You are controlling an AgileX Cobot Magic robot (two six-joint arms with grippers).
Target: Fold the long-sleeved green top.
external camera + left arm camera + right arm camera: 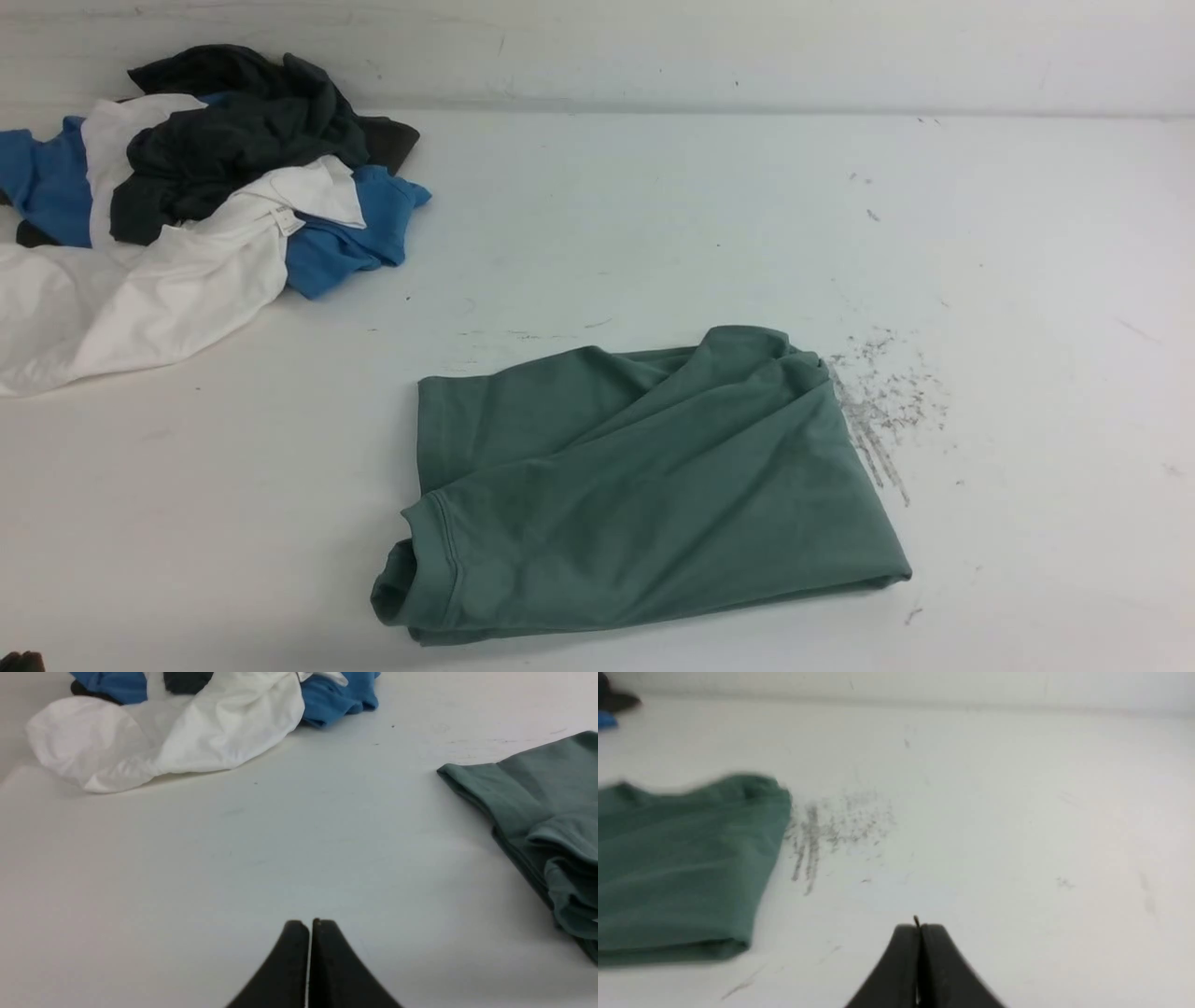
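The long-sleeved top (644, 485) lay folded on the counter (653, 233), near the front; a heap of other garments (187, 205) sat far back left (well apart).

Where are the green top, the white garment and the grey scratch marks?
green top (653, 485), front view, middle of folded body.
white garment (140, 299), front view, its broad lower part.
grey scratch marks (887, 392), front view, densest patch.
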